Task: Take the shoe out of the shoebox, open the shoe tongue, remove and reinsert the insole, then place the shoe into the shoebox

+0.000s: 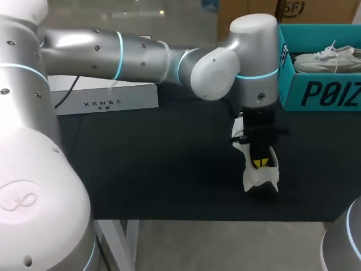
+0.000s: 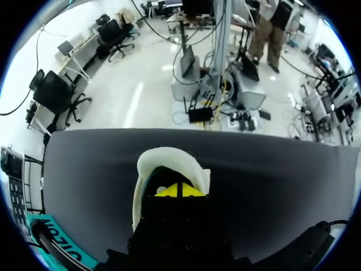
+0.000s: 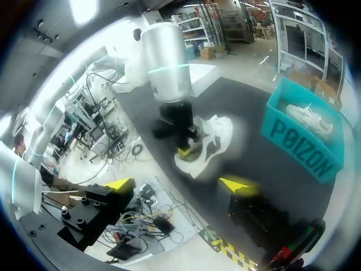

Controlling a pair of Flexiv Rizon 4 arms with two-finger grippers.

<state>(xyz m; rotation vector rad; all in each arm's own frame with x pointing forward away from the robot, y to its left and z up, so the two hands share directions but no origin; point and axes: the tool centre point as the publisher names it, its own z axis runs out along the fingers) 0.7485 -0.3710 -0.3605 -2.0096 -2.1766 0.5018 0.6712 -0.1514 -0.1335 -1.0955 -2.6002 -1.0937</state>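
A white shoe [image 1: 260, 169] stands on the black table, right of the middle, its opening turned upward. My left arm reaches across from the left, and its gripper [image 1: 259, 163] hangs straight down into that opening. In the left wrist view the yellow tips of the left gripper [image 2: 179, 191] are pressed together inside the shoe [image 2: 169, 164]; whether they pinch anything is hidden. The teal shoebox [image 1: 318, 93] stands at the back right with a second white shoe [image 1: 327, 59] in it. My right gripper [image 3: 177, 183] is open and empty, held off the table's front side, facing the shoe [image 3: 206, 144] and the shoebox [image 3: 304, 149].
A long white box [image 1: 107, 99] lies at the back left of the table. The black mat [image 1: 158, 169] is bare to the left of the shoe. The front edge of the table runs just below the shoe.
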